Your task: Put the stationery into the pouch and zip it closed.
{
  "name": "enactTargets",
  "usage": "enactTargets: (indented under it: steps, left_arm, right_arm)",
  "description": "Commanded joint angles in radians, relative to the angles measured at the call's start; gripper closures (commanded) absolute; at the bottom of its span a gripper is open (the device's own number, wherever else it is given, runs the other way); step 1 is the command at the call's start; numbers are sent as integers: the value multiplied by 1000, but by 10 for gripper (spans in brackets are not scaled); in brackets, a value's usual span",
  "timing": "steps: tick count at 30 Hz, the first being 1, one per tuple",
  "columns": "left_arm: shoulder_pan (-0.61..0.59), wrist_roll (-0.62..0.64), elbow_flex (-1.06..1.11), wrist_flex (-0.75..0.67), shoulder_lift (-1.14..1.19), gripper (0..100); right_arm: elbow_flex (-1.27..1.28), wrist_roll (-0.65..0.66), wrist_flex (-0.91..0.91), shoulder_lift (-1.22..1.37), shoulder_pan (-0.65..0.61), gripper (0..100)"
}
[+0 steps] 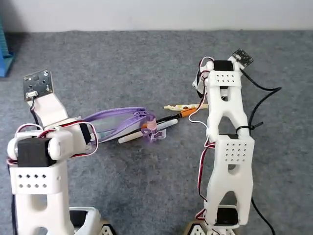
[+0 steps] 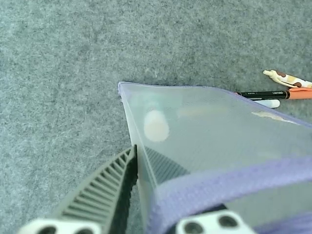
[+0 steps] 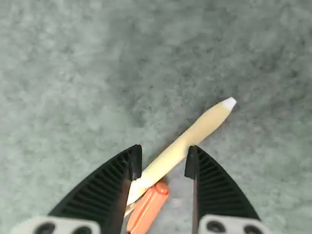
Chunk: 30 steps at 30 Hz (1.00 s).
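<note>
My left gripper (image 1: 94, 131) is shut on one end of the clear pouch with purple zip trim (image 1: 117, 119), holding it tilted up off the grey carpet. In the left wrist view the pouch wall (image 2: 209, 131) is pinched between the fingers (image 2: 105, 192), and a white rounded item (image 2: 156, 126) shows through it. At the pouch mouth lie a black pen with orange grip (image 1: 166, 119) and a white pen (image 1: 145, 133). My right gripper (image 3: 163, 158) stands open astride a cream pen (image 3: 195, 131), next to the orange grip (image 3: 146, 207); the cream pen (image 1: 182, 106) lies just beyond the black one.
A blue object (image 1: 5, 54) stands at the far left edge. A purple zip pull tag (image 1: 155, 134) hangs by the pouch mouth. Black cables (image 1: 261, 105) trail beside the right arm. Grey carpet (image 1: 122, 63) stretches behind the pouch.
</note>
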Motion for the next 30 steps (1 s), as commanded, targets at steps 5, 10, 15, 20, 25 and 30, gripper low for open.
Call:
enactTargets:
  steps: [5, 10, 15, 20, 25, 30]
  left_arm:
    - [-8, 9, 41, -17, 34, 988]
    - [-8, 9, 41, -20, 34, 988]
    - [-8, 9, 41, -20, 34, 988]
    - [-8, 9, 41, -18, 34, 988]
    - [-8, 9, 41, -18, 34, 988]
    - [-8, 9, 41, -17, 34, 988]
  right_arm:
    - [-52, -9, 99, 18, 64, 851]
    - [-52, -9, 105, 54, 119, 986]
    - [-89, -8, 188, 24, 117, 992]
    - [-146, 61, 275, -30, 88, 991]
    - [-152, 109, 239, -30, 93, 989]
    - [-152, 107, 226, -5, 101, 875]
